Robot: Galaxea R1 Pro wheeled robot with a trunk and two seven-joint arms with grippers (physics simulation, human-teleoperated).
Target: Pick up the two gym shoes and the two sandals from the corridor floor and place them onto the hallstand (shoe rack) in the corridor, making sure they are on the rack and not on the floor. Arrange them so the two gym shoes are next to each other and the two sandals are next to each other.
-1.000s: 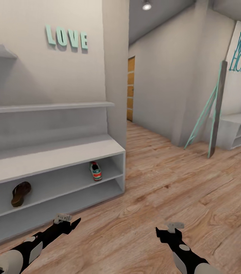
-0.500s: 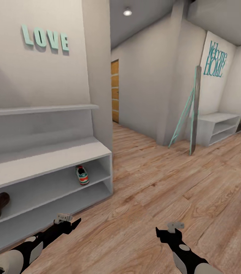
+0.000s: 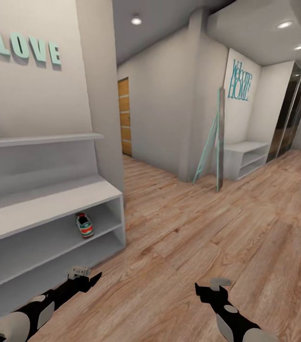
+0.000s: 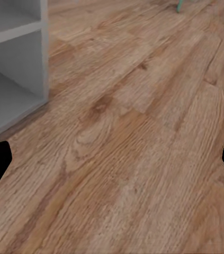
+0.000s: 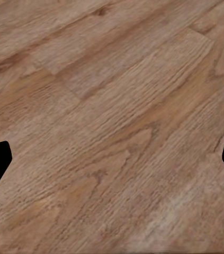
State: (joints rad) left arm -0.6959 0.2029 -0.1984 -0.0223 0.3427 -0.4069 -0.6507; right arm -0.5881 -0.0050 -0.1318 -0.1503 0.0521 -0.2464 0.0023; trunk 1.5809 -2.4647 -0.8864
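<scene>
Gym shoe (image 3: 84, 225) on hallstand (image 3: 51, 199) shelf, beyond left fingers (image 3: 95, 277), both spread, empty

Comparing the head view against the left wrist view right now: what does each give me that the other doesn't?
Head view alone: one gym shoe on the hallstand upper open shelf, the LOVE letters, a second white bench down the corridor. Left wrist alone: close-up floor grain between the open left gripper jaws. Both: the hallstand's end and the corridor floor.

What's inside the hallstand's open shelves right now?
On the upper open shelf of the hallstand, one gym shoe stands near the right end, heel outward. The lower shelf looks bare where visible. The rack's left part runs out of frame, so its contents there cannot be seen.
</scene>
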